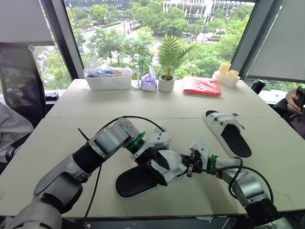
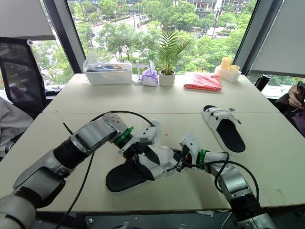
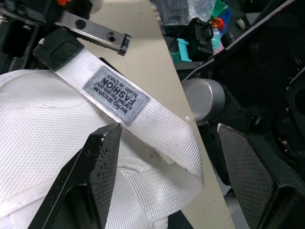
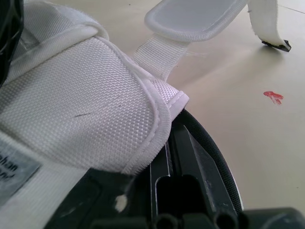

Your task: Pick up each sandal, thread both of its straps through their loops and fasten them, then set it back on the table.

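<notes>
A white sandal with a black sole lies at the front middle of the table, between both grippers. My left gripper reaches over its upper; in the left wrist view its fingers stand wide apart around a white strap with a grey label. My right gripper holds the sandal's other side, and the white woven flap runs into its closed fingers. A loose strap end hangs beyond. The second sandal rests flat on the table at the right.
Along the far edge stand a clear plastic bin, a purple bag, a potted plant, a red packet and yellow cups. A black chair sits at the left. A person's hand shows at the right edge.
</notes>
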{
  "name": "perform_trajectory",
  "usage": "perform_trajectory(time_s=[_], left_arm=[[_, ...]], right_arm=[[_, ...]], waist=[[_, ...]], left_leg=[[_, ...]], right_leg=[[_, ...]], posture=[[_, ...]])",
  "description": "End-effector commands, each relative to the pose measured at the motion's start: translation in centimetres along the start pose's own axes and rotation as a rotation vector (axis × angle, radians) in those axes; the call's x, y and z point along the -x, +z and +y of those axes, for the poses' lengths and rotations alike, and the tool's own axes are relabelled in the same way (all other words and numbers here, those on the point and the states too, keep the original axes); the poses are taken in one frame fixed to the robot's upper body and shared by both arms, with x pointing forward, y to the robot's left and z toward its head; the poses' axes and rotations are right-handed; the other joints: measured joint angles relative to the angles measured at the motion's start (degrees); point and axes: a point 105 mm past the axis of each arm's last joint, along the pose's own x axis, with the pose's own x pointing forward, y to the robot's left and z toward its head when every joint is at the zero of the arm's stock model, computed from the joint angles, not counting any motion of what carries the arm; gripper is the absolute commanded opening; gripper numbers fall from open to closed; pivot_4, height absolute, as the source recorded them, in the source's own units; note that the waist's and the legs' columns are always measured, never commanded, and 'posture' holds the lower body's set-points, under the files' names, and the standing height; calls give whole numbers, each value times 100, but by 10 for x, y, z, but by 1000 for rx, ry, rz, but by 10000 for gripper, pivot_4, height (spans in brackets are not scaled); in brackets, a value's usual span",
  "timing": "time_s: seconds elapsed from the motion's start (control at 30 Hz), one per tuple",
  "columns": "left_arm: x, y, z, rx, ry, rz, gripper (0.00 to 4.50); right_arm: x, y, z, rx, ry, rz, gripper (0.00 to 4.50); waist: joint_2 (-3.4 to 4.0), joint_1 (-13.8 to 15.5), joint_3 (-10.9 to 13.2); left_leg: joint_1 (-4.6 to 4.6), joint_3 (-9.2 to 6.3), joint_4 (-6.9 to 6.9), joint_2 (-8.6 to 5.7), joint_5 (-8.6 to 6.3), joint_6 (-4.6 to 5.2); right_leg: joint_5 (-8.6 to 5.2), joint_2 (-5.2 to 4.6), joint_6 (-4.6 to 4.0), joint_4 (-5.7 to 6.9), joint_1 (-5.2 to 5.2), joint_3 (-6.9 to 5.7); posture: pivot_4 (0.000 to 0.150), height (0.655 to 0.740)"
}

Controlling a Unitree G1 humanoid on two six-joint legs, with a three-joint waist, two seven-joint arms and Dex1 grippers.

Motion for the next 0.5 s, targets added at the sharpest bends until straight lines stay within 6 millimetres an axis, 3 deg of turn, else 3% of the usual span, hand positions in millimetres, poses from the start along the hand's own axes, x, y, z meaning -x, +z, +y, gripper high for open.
perform_trajectory(time_s=[0.03, 0.47, 0.5], left_arm=[[5, 1, -2, -32, 19, 11, 33288], [-12, 3, -13, -40, -43, -6, 33288], [-13, 3, -13, -44, -41, -7, 30896]], right_arm=[[-3, -36, 5, -67, -9, 122, 0], [-4, -36, 6, -65, -10, 120, 0], [-4, -36, 6, -65, -11, 120, 0]], waist=[[0, -3, 0], [0, -2, 0], [0, -2, 0]], left_leg=[[0, 0, 0, 0, 0, 0], [0, -1, 0, 1, 0, -1], [0, -1, 0, 1, 0, -1]], right_leg=[[0, 0, 0, 0, 0, 0], [0, -3, -1, -1, 0, 0], [-1, -3, -1, -1, 0, 0]], posture=[[1500, 7400], [1500, 7400], [1500, 7400]])
